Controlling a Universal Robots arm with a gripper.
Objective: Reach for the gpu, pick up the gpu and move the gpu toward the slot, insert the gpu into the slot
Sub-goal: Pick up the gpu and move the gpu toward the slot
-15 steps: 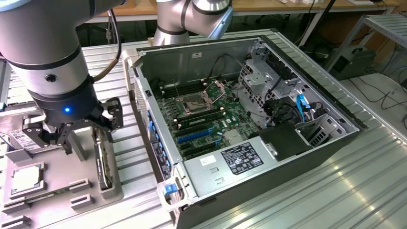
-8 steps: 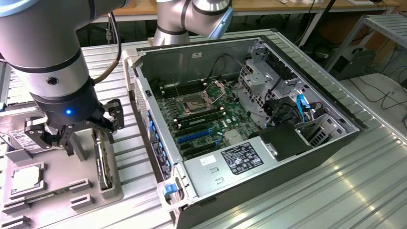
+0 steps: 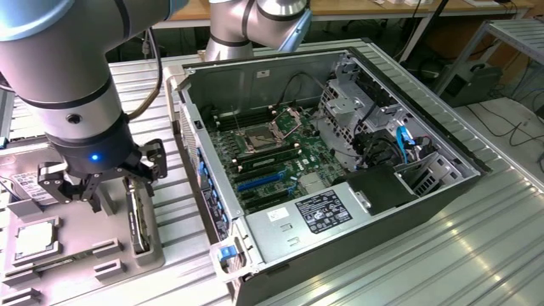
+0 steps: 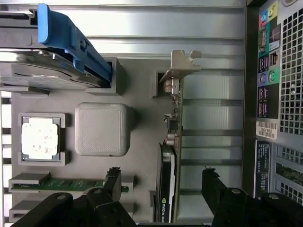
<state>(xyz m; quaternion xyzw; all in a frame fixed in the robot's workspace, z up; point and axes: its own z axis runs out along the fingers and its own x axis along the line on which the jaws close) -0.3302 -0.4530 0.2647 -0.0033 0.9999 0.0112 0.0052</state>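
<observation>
Risk, as judged: the gpu (image 4: pixel 169 142) stands on its long edge in a groove of the grey holder (image 4: pixel 142 90), with its silver bracket (image 4: pixel 182 64) seated in a notch at the far end. It is thin and upright, so an off-centre descent could land a finger on its top edge or tip it sideways in the groove. Closing on the cooler end alone could lift it crooked, and the bracket could catch in the notch. The computer case (image 3: pixel 255 76) sits just beside the holder on the tabletop (image 3: pixel 425 268), so there is little room on that side.

The hand (image 4: pixel 162 179) is fully open and empty. In the wrist view one finger shows on each side of the gpu, and neither appears to touch it. In the exterior view the hand hangs above the holder, well apart from the blue slot (image 3: pixel 257 183) inside the case.
</observation>
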